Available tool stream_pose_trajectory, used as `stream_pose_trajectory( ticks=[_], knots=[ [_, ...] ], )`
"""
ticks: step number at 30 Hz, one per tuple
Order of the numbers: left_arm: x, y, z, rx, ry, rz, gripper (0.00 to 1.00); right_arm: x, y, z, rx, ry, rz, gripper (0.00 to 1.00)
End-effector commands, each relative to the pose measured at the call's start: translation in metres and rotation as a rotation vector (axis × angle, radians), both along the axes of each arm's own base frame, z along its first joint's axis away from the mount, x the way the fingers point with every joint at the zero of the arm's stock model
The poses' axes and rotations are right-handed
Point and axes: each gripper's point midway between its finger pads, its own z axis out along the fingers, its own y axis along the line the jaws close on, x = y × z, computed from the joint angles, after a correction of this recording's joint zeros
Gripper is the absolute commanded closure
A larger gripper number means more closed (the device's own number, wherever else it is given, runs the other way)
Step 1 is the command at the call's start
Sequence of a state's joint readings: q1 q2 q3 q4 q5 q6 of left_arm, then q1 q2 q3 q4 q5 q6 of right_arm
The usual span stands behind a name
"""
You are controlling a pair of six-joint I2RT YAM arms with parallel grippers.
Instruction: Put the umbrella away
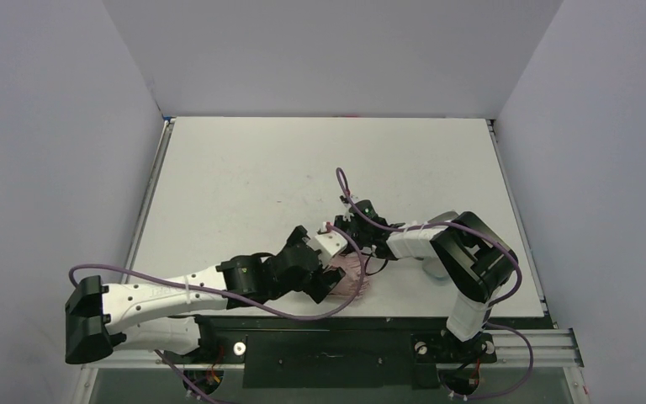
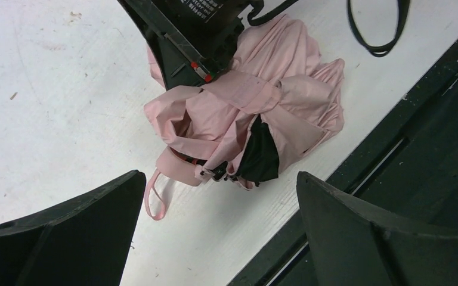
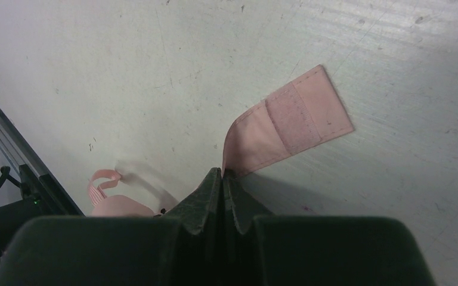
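The umbrella (image 2: pixel 250 113) lies collapsed and crumpled near the table's front edge, pale pink fabric with black ribs showing. Its handle loop (image 2: pixel 153 199) trails toward me. In the top view the umbrella (image 1: pixel 352 273) sits between both arms. My left gripper (image 2: pixel 219 176) hovers just above it, open wide, with nothing between the fingers (image 2: pixel 77 232). My right gripper (image 3: pixel 222 173) is shut on the umbrella's pink closure strap (image 3: pixel 289 122), whose free end with the fastening patch sticks out past the tips. The same gripper (image 2: pixel 185 36) reaches in from the right side.
The black front rail (image 2: pixel 393 149) runs right beside the umbrella. A black cable loop (image 2: pixel 378 36) lies on the white table (image 1: pixel 303 168). A pale rounded object (image 1: pixel 431 268) is partly hidden under the right arm. Grey walls close in three sides.
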State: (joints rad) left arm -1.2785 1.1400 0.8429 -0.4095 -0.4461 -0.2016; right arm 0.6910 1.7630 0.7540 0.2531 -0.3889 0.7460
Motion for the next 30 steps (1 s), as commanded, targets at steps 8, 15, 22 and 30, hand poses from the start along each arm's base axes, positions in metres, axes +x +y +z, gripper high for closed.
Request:
stream_pose_trajectory(
  ticks=[8,15,22,30],
  knots=[
    [0.022,-0.010,-0.040,-0.126,0.271,-0.157,0.03,-0.007,-0.006,-0.010,-0.084,0.012,0.008,1.00],
    [0.030,-0.023,-0.076,-0.107,0.377,-0.232,0.02,-0.009,-0.009,-0.008,-0.090,0.008,0.014,1.00],
    [0.031,-0.028,-0.118,-0.085,0.428,-0.190,0.14,-0.008,-0.008,-0.010,-0.079,0.014,0.013,1.00],
    [0.026,-0.032,-0.144,-0.071,0.294,-0.080,0.58,-0.009,-0.010,-0.011,-0.087,0.017,0.019,1.00]
  ],
)
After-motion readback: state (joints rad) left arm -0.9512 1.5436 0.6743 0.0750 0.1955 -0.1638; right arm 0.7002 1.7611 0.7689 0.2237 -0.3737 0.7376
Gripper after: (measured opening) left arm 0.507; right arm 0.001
